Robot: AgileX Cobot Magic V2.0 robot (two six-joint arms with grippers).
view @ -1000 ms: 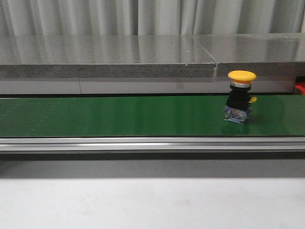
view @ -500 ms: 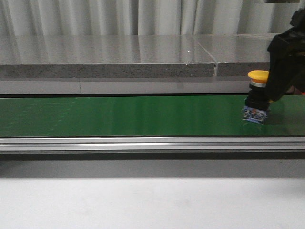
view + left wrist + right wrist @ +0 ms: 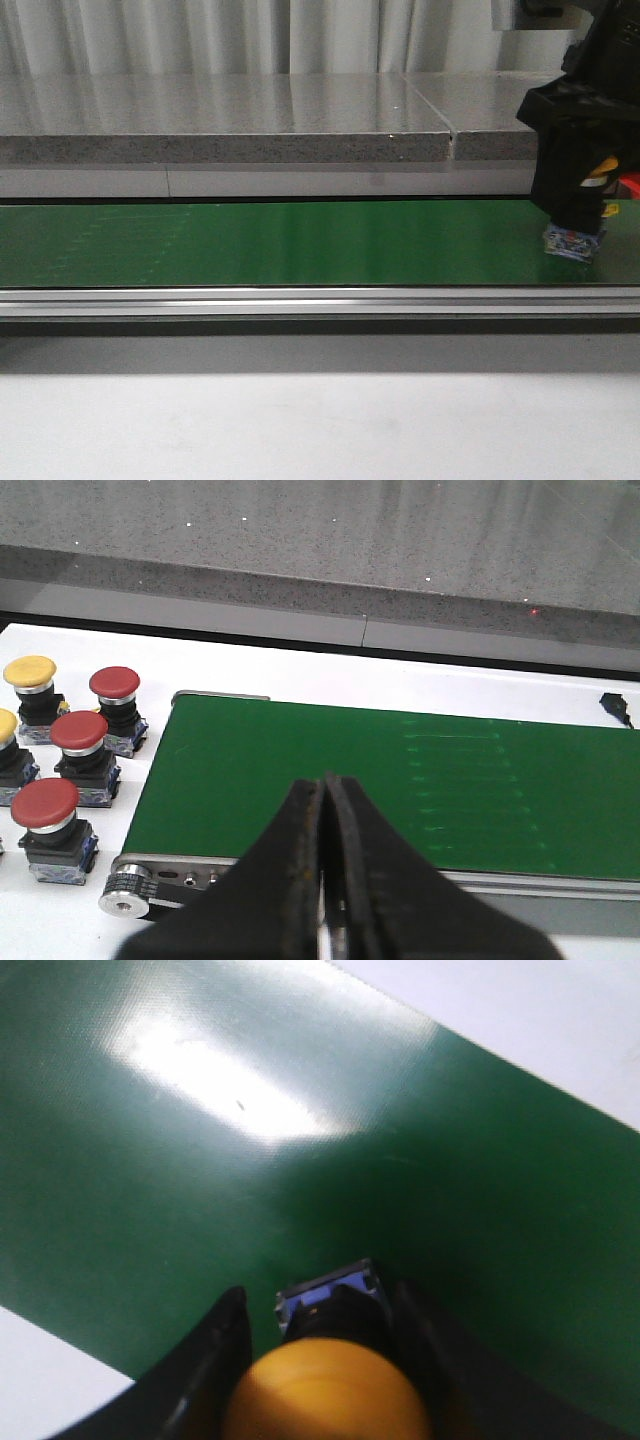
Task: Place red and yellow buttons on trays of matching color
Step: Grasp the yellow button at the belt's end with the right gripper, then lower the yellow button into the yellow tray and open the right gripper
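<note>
yellow button (image 3: 328,1400) sits between the two fingers of the right gripper (image 3: 325,1360), its orange-yellow cap filling the gap and its blue base (image 3: 328,1290) resting on the green conveyor belt (image 3: 200,1140) just ahead of the fingertips. the fingers flank the cap closely on both sides, but whether they actually press on it cannot be told. in the front view the right gripper (image 3: 578,205) stands over the far right end of the belt (image 3: 250,245), hiding most of the button; only the blue base (image 3: 572,243) and a sliver of yellow show beneath the black housing. behind the gripper runs a long grey stone ledge (image 3: 220,120).

the left gripper (image 3: 325,880) hangs over the other end of the belt (image 3: 400,780), its two dark fingers pressed together with nothing between them. off to one side of it, on the white table (image 3: 300,675) beside the belt's end roller (image 3: 125,905), stand three red buttons (image 3: 79,742) and two yellow-capped ones (image 3: 30,675), all upright and close together.
</note>
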